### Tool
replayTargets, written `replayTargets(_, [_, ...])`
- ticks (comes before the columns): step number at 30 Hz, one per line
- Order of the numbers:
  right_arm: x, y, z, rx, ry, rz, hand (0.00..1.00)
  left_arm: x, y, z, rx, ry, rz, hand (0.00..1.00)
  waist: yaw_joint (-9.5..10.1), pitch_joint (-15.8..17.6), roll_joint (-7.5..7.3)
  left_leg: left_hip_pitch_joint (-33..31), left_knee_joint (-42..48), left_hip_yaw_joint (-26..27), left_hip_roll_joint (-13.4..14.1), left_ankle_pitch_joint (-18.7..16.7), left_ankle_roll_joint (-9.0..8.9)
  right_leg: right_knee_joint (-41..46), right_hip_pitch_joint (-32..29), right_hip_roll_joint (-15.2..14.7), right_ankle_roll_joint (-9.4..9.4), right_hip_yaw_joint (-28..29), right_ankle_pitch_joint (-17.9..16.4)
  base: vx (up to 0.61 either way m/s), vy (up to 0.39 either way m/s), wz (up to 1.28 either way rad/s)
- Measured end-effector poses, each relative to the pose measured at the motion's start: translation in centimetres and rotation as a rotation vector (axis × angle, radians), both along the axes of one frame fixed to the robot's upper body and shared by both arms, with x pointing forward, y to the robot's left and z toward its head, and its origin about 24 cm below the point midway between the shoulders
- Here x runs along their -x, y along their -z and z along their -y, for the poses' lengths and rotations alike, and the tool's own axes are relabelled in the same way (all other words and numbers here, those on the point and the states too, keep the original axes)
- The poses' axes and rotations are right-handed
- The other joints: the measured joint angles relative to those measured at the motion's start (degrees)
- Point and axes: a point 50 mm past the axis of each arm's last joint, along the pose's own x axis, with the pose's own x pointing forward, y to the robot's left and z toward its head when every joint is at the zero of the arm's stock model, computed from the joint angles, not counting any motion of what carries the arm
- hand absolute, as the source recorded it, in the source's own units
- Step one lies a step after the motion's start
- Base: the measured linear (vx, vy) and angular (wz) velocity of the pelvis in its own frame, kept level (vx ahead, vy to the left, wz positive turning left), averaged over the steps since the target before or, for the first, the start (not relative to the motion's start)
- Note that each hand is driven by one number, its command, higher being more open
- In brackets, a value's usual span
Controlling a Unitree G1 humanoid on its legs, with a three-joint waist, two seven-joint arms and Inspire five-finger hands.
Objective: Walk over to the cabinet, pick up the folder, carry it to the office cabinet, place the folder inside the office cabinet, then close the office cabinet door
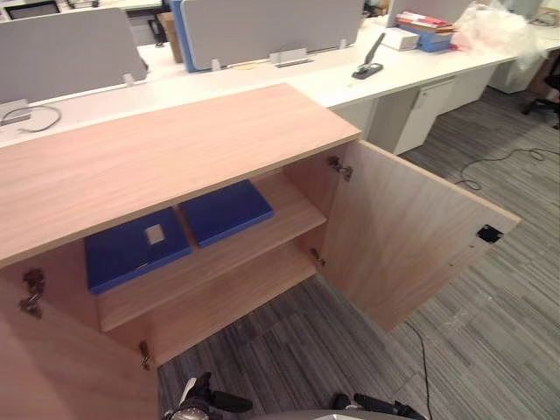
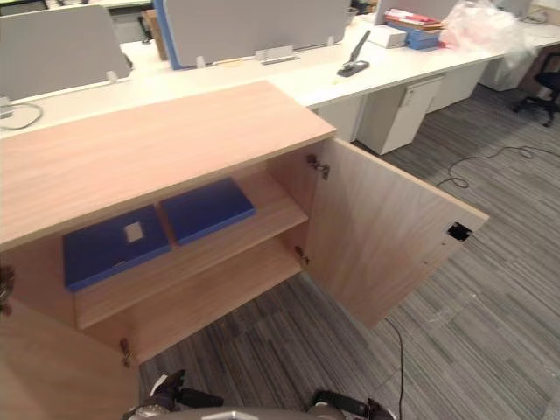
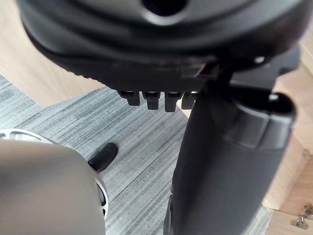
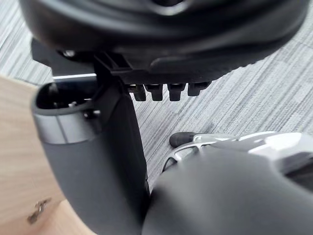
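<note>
Wood-grain office cabinet (image 1: 175, 149) fills the eye views' centre, its right door (image 1: 411, 236) swung open. On its upper shelf, the labelled blue folder (image 1: 136, 249) lies beside the plain blue folder (image 1: 226, 210). The wrist views add the left hand (image 3: 146, 49) and right hand (image 4: 171, 39), fingers relaxed and empty above grey carpet (image 3: 142, 152).

The office cabinet (image 1: 175, 149) is showing matt, pale wood-grain board, its small metal hinge (image 1: 339, 166) glinting. The plain blue folder (image 1: 226, 210) on its shelf is looking smooth and plastic-like. At five o'clock, grey carpet (image 1: 490, 350) is lying rough and ribbed; at one o'clock, a clear plastic bag (image 1: 494, 31) is shining, crinkled.
</note>
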Motion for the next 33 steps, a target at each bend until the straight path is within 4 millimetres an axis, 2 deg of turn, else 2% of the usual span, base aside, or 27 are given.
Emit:
replayTargets(1, [0.3,0.0,0.0,-0.004,0.02,-0.006,1.0,0.5,0.1,0.0,0.003,-0.018,-0.009,1.0,-0.06,0.06,0.34,0.92,0.66,1.08,1.06,-0.16,-0.85,-0.54,0.75,1.17,0.02,1.18,0.5,0.06,-0.141,-0.62])
replayTargets(5, [1.1,0.0,0.5,0.002,0.08,-0.013,1.0,1.0,0.3,0.6,0.03,-0.057,-0.018,1.0,-0.18,-0.32,1.78,3.28,3.6,2.5,4.27,-1.66,-2.1,-0.46,1.58,4.17,-0.82,4.67,-0.07,0.09,-0.124,-0.57])
replayTargets(11, [0.0,-0.6,1.9,0.05,0.116,0.047,1.0,1.2,0.4,0.6,0.043,-0.092,-0.017,1.0,-0.7,-0.18,2.48,3.35,7.25,2.89,6.9,-3.31,-3.0,-0.46,1.49,6.03,-1.68,6.99,-0.77,0.02,-0.062,-0.21])
replayTargets(16, [-3.0,-3.1,6.1,0.195,0.188,0.231,1.0,1.2,0.4,0.6,0.047,-0.108,-0.011,1.0,-1.45,0.6,4.0,2.88,10.21,3.14,8.36,-6.14,-2.95,0.87,1.28,6.53,-1.67,7.56,-1.44,-0.04,-0.012,-0.09])
replayTargets(19, [-5.0,-5.4,8.8,0.293,0.252,0.367,1.0,1.5,0.4,0.5,0.051,-0.123,-0.017,1.0,-1.52,0.94,5.22,1.98,13.83,2.88,9.51,-8.41,-1.66,6.3,-1.3,6.34,-1.67,8.56,-4.2,-0.02,0.009,-0.13])
replayTargets(20, [-6.0,-6.6,9.9,0.334,0.262,0.421,1.0,1.7,0.5,0.5,0.054,-0.14,-0.02,1.0,-1.47,1.16,5.5,1.42,15.51,1.76,9.31,-9.02,0.03,9.29,-2.96,5.8,-1.71,9.34,-5.86,0.01,0.01,-0.24])
replayTargets(21, [-7.1,-7.4,10.8,0.367,0.275,0.463,1.0,2.0,0.5,0.1,0.056,-0.178,-0.018,1.0,-1.53,1.35,5.33,-0.02,18.73,-2.93,8.84,-8.6,1.63,11.38,-4.04,4.94,-1.74,10.41,-6.69,0.01,-0.01,-0.27])
replayTargets(22, [-7.6,-7.8,11.1,0.375,0.284,0.486,1.0,2.0,0.4,-0.1,0.053,-0.191,-0.013,1.0,-1.44,1.59,4.91,-1.54,21.24,-6.23,8.56,-8.37,2.0,11.83,-4.31,4.47,-1.76,10.97,-6.74,-0.03,-0.031,-0.33])
replayTargets(23, [-8.8,-8.7,11.7,0.389,0.308,0.537,1.0,1.9,0.3,-0.5,0.048,-0.207,-0.002,1.0,-1.18,2.2,3.97,-4.12,24.2,-14.35,6.42,-10.45,1.19,12.09,-4.63,3.18,-1.84,12.26,-6.48,-0.07,0.032,-0.47])
replayTargets(24, [-9.8,-9.7,12.6,0.412,0.318,0.576,1.0,2.0,0.3,-0.5,0.048,-0.208,0.006,1.0,-0.77,2.55,4.42,-4.79,22.93,-21.99,1.67,-13.95,-1.18,12.3,-4.98,2.41,-1.56,13.96,-6.28,-0.07,0.096,-0.53])
replayTargets(25, [-10.2,-10.2,13.0,0.421,0.321,0.592,1.0,2.3,0.4,-0.5,0.049,-0.21,0.003,1.0,-0.69,2.75,5.11,-4.86,22.02,-24.42,-0.04,-14.21,-0.79,12.5,-4.91,2.7,-1.39,14.52,-6.22,-0.03,0.177,-0.55])
replayTargets(26, [-10.8,-11.0,13.7,0.439,0.324,0.62,1.0,2.8,0.5,-0.4,0.05,-0.214,-0.008,1.0,-0.73,2.95,6.98,-4.33,19.87,-25.04,-0.79,-15.17,4.06,13.37,-4.97,4.49,-0.74,15.05,-6.58,-0.01,0.176,-0.32])
replayTargets(27, [-10.9,-11.3,14.1,0.445,0.33,0.63,1.0,3.2,0.5,-0.6,0.043,-0.219,-0.014,1.0,-0.68,2.98,6.41,-3.9,18.98,-24.83,-1.4,-15.66,3.06,14.23,-5.33,4.09,-0.34,15.3,-6.73,-0.01,0.146,-0.2])
replayTargets(28, [-11.2,-11.7,14.3,0.448,0.335,0.645,1.0,3.4,0.5,-0.6,0.043,-0.221,-0.015,1.0,-0.68,3.01,6.47,-3.89,18.6,-24.51,-1.73,-15.65,3.05,14.29,-5.61,3.76,0.03,15.52,-6.49,-0.02,0.126,-0.17])
replayTargets(30, [-12.8,-13.9,15.9,0.497,0.323,0.705,1.0,4.4,0.6,-0.7,0.055,-0.27,-0.023,1.0,-0.93,3.35,6.06,-4.33,16.35,-23.53,-3.28,-14.53,3.61,14.67,-7.78,2.43,0.49,16.79,-6.2,0.01,0.085,-0.16])
replayTargets(32, [-13.9,-15.8,17.1,0.542,0.306,0.746,1.0,4.3,0.6,-0.6,0.057,-0.271,-0.015,1.0,-1.04,3.52,6.59,-4.52,14.78,-23.57,-4.03,-13.63,3.67,14.67,-8.72,1.89,0.53,16.83,-6.17,0.04,0.04,0.0])
replayTargets(33, [-15.5,-17.9,18.0,0.574,0.283,0.805,1.0,4.3,0.6,-0.7,0.055,-0.271,-0.013,1.0,-1.29,3.92,7.5,-4.27,13.79,-23.56,-4.46,-12.97,3.52,14.6,-9.05,1.91,0.58,16.87,-6.14,0.07,0.026,-0.02])
